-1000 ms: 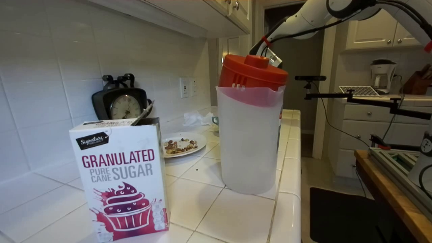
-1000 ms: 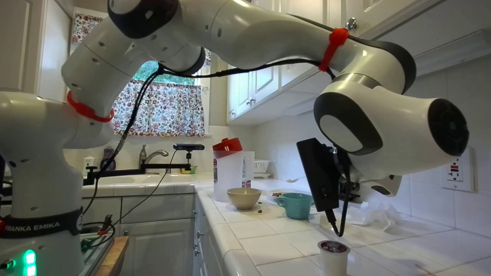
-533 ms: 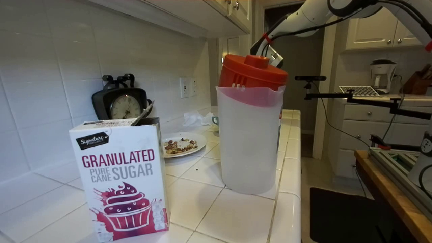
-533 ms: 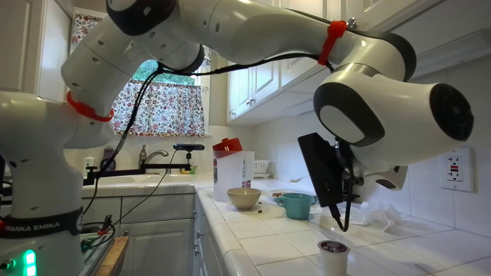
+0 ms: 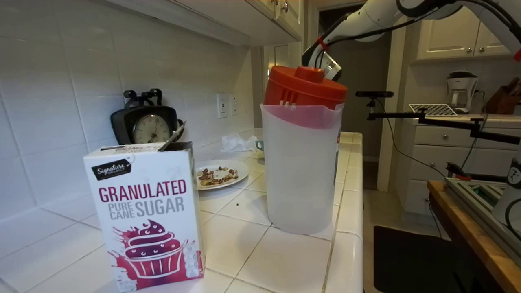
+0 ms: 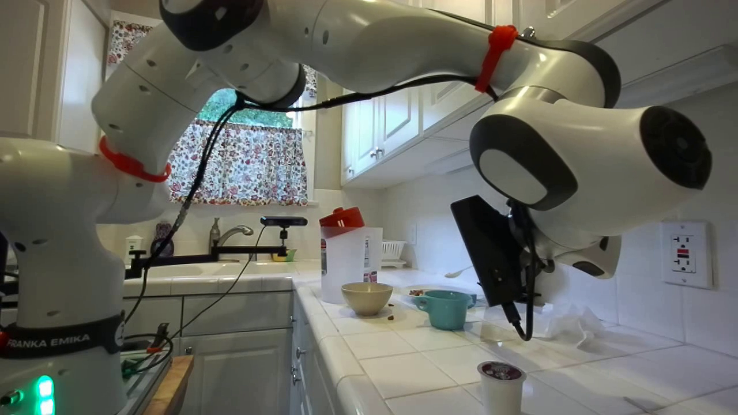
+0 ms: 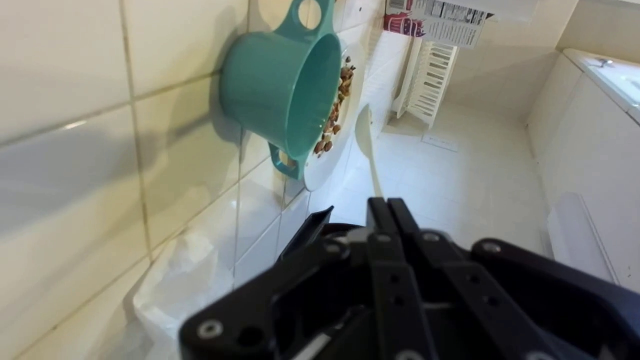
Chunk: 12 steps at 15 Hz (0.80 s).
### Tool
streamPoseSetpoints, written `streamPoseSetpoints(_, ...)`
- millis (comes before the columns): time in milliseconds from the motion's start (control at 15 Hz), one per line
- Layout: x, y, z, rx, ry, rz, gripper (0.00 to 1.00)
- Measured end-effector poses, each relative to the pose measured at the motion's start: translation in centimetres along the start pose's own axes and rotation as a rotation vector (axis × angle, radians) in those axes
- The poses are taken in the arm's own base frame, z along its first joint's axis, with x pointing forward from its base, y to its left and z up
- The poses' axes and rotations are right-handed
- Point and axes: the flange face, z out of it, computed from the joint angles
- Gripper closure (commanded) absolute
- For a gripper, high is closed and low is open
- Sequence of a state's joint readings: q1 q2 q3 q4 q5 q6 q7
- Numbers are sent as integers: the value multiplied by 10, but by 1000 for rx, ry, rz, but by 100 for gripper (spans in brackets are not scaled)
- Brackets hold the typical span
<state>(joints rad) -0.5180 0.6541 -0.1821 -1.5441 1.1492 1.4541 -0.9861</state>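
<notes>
The counter (image 6: 415, 369) is glazed tile — glossy, with bright reflections. Near its open edge, the pitcher (image 5: 301, 179) is frosted, translucent plastic, and the lid (image 5: 305, 91) smooth plastic with a soft sheen. The gripper (image 7: 387, 200) is mostly matt with shiny metal screws (image 7: 209, 329); the spoon (image 7: 364, 131) looks smooth and plastic. The cup (image 7: 255, 90) is smooth and glossy. Toward the counter's wall edge lies thin crumpled wrap (image 7: 175, 280) — paper or plastic, unclear. The sugar box (image 5: 146, 219) is smooth printed card; the window curtain (image 6: 242, 167) is printed cloth.
</notes>
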Motion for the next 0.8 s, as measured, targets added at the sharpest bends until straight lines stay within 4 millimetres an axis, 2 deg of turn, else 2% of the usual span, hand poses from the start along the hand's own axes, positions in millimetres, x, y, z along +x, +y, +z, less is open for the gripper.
streamPoseSetpoints(800,-8,-11,-6,-75,39,12,99)
